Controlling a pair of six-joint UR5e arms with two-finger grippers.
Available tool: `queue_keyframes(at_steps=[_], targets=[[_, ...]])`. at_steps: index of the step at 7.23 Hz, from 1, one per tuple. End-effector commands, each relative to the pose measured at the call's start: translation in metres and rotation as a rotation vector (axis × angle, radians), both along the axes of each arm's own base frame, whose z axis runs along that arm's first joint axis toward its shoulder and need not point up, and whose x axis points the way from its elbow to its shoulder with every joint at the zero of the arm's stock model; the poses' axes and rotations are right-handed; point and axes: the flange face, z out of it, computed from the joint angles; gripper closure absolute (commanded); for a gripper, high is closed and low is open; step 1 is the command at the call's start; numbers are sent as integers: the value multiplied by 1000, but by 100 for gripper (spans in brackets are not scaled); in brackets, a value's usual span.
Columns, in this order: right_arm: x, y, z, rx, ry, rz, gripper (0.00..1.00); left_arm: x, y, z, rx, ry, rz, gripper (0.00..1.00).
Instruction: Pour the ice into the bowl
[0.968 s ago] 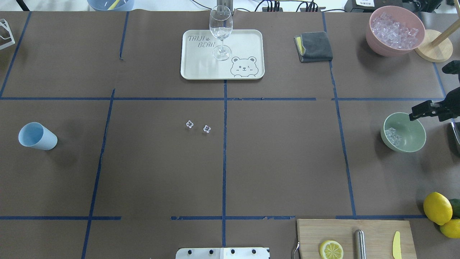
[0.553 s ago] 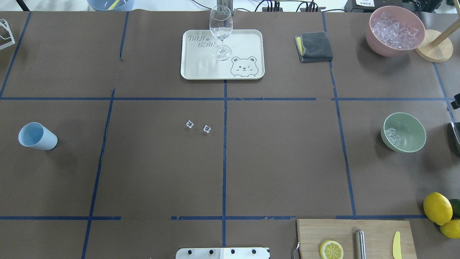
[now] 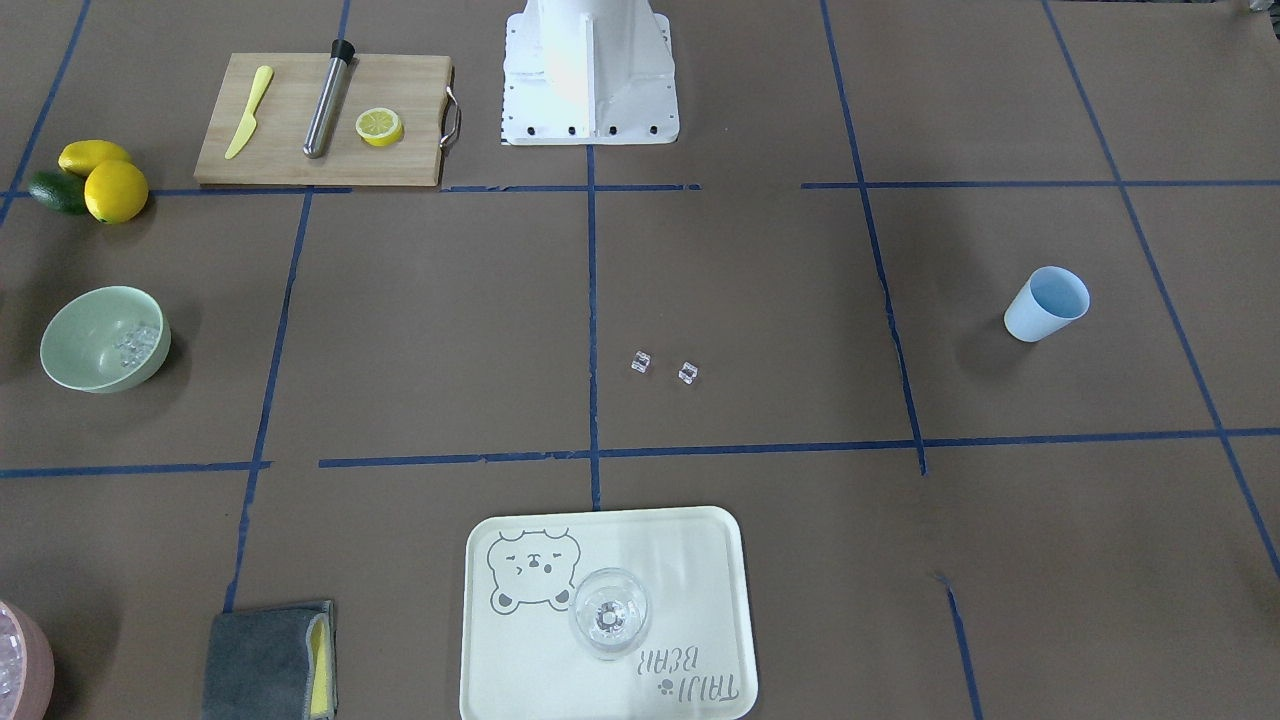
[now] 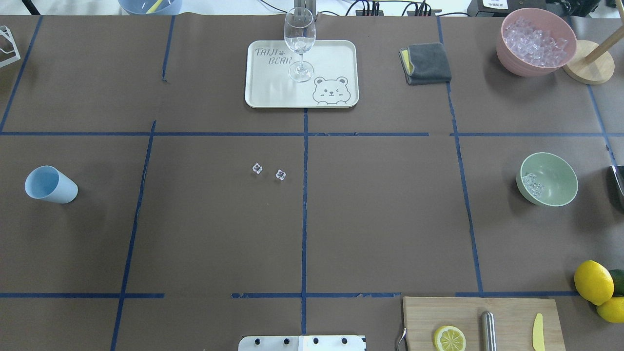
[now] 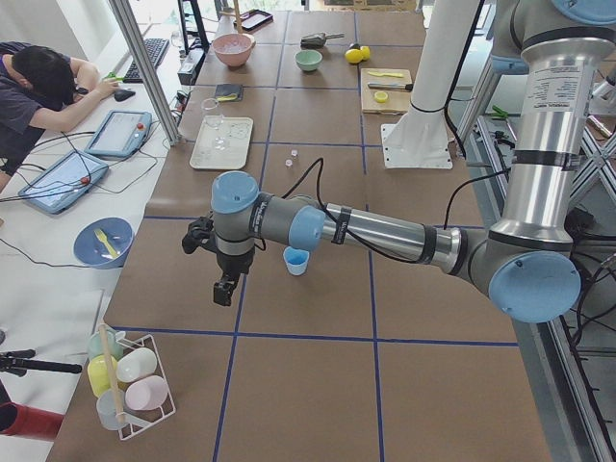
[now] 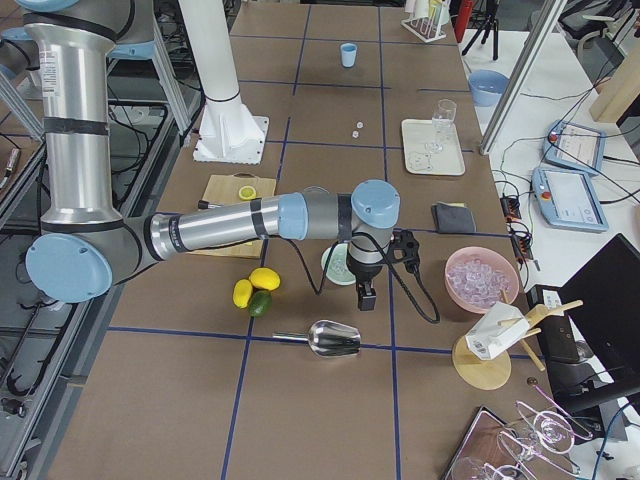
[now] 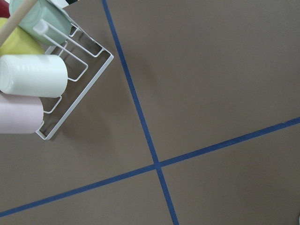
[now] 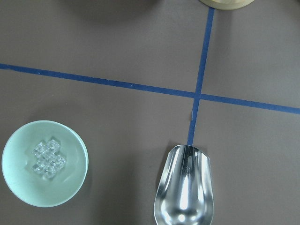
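The pale mint-green bowl point(image 4: 561, 181) point(image 3: 78, 348) point(image 8: 21, 180) stands at the table's right side with a small heap of ice point(image 4: 533, 185) point(image 3: 135, 343) point(image 8: 48, 158) inside it. Two loose ice cubes point(image 4: 257, 168) point(image 3: 688, 374) lie near the table's middle. A light blue cup point(image 4: 51, 184) point(image 3: 1046, 303) stands at the far left. My right gripper point(image 6: 366, 297) hangs above the table just beside the bowl; I cannot tell whether it is open or shut. My left gripper point(image 5: 223, 289) hovers near the cup point(image 5: 296, 261); its state cannot be told either.
A metal scoop point(image 8: 185, 187) point(image 6: 335, 338) lies beside the bowl. A pink bowl of ice point(image 4: 536, 41), a grey cloth point(image 4: 426, 63) and a tray point(image 4: 336, 53) with a wine glass point(image 4: 300, 41) stand at the back. Cutting board point(image 4: 482, 317) and lemons point(image 4: 593, 282) sit front right. A cup rack point(image 7: 56, 84) stands far left.
My right gripper was over the green bowl's rim one second ago; it has pulled away to the right and out of the overhead view. Bowl, ice and cup have not moved.
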Motion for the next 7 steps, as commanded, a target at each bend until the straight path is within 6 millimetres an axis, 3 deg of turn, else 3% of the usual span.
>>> queue_keyframes(at_steps=[1, 3, 5, 7], targets=[[7, 14, 15, -29, -6, 19, 0, -6, 23, 51, -61, 51, 28, 0], [7, 13, 36, -35, 0, 12, 0, -5, 21, 52, -69, 51, 23, 0], [7, 6, 32, -6, -5, 24, 0, -5, 19, 48, -65, 52, 20, 0], [7, 10, 40, -23, -13, 22, 0, -4, 15, 44, -56, 51, 22, 0]])
